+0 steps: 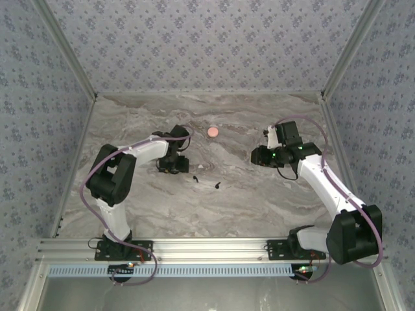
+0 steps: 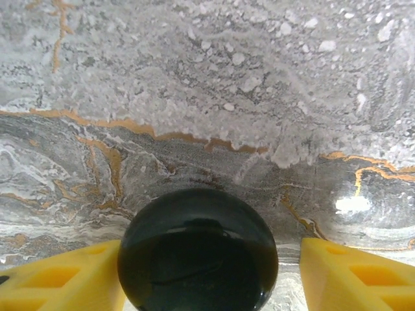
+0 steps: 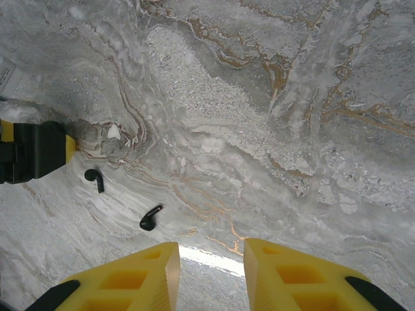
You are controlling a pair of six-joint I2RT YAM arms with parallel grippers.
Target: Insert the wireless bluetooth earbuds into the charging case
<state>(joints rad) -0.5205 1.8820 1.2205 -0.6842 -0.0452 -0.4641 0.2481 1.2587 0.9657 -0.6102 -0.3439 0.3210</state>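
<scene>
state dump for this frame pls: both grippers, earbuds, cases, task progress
left gripper: open, fingers either side of the black round case; one finger touching it, the other apart
right gripper: open, nothing between the fingers, raised over the table
black earbuds: two, loose on the table between the arms, apart from each other
pink disc: on the table, farther back, untouched
progress: neither black earbud inserted yet
</scene>
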